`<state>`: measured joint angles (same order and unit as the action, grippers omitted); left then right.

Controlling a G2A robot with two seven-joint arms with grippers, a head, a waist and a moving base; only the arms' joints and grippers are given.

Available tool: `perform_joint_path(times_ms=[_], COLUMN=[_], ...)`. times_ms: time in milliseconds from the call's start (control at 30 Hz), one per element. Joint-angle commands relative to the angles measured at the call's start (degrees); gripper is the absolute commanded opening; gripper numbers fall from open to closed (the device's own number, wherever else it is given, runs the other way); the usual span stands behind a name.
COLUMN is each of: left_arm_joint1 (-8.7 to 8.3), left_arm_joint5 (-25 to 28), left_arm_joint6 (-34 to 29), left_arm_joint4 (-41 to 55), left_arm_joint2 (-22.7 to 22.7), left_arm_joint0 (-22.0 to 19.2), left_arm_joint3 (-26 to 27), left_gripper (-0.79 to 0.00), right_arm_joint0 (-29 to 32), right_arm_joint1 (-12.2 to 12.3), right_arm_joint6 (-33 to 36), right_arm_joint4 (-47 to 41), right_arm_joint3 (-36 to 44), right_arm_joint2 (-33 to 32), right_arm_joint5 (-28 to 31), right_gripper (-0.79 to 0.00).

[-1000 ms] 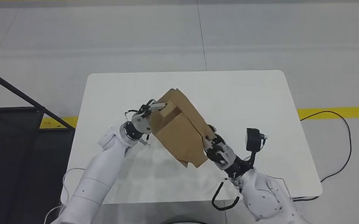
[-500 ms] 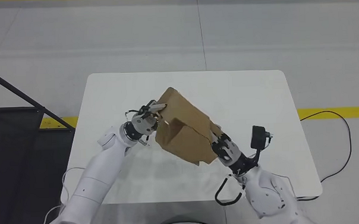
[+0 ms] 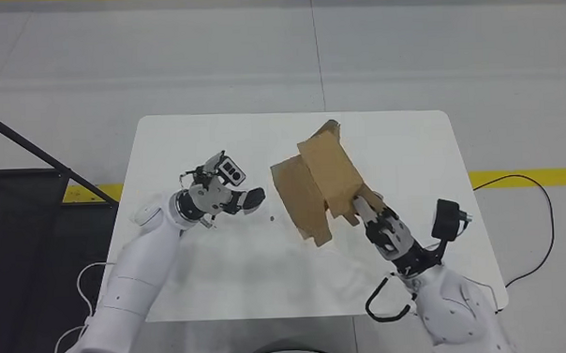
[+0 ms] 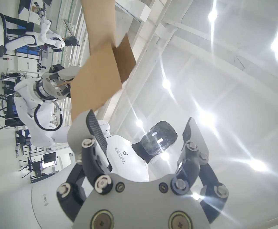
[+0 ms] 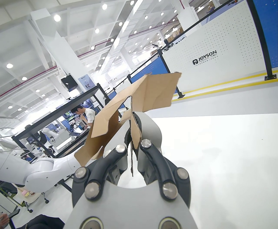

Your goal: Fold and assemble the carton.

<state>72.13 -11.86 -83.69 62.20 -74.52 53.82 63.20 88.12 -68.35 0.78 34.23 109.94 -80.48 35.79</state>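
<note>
Right pincer is clamped on a thin edge flap of the carton, its two fingers pressed together with the cardboard between them. From above, that pincer grips the carton at the corner nearest the robot, over the right half of the white counter. The carton is plain brown cardboard, tilted and only partly formed: panels are bent at angles, flaps are loose and splayed, and one flap points toward the counter's far edge. Its hollow is open, and the faces that show are bare cardboard. Whether its lower edge touches the counter cannot be told.

Left pincer sits left of the counter's middle, close beside the carton; from above a narrow strip of counter shows between them. In the left wrist view this pincer gapes wide, ribbed dark pads facing each other. The carton hangs beyond, with the right pincer at its edge.

Beyond the counter stands a white perforated panel bearing a dark logo and a line of lettering.
</note>
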Motion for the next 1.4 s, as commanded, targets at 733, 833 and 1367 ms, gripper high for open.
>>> perform_joint_path(times_ms=[733,833,1367], left_arm_joint1=[-6.35,-6.35,-7.86], left_arm_joint5=[7.06,7.06,19.59], left_arm_joint6=[-4.31,-4.31,-4.31], left_arm_joint4=[-2.56,-2.56,-16.05], left_arm_joint2=[-2.40,-2.40,-0.92], left_arm_joint0=[1.32,1.32,1.24], left_arm_joint3=[13.11,13.11,16.21], left_gripper=[0.000,0.000,0.000], right_arm_joint0=[-1.54,-1.54,-2.52], right_arm_joint1=[3.11,3.11,3.31], right_arm_joint6=[20.39,20.39,21.87], right_arm_joint4=[-13.45,-13.45,-15.93], right_arm_joint3=[-1.34,-1.34,-1.91], right_arm_joint2=[-6.28,-6.28,-4.33], right_arm_joint5=[15.02,15.02,11.76], right_gripper=[-0.785,-0.785,-0.785])
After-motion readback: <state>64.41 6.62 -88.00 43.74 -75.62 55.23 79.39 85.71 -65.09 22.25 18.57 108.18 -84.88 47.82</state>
